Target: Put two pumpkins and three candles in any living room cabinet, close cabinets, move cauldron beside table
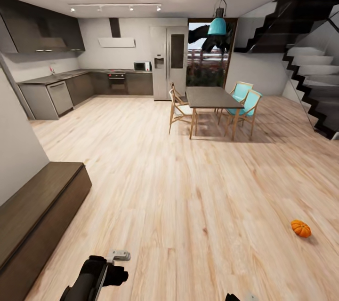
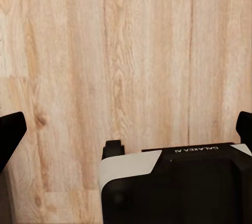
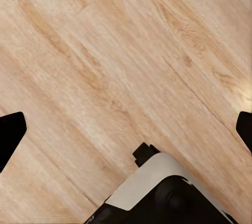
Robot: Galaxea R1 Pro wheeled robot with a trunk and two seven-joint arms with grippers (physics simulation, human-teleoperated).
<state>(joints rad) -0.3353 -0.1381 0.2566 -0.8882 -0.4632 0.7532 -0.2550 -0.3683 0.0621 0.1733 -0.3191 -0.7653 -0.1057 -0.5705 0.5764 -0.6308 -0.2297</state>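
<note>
Currently: pumpkin (image 1: 300, 228) on floor (image 1: 188, 188) | I expect light, rigid, ribbed; grasp across belly | both end effectors released, empty

We read one marking: "GALAXEA AI", white letters, upside down in left wrist view, on black housing (image 2: 199, 182) of left arm near gripper. We find no other legible text, number or sign in any view.
</note>
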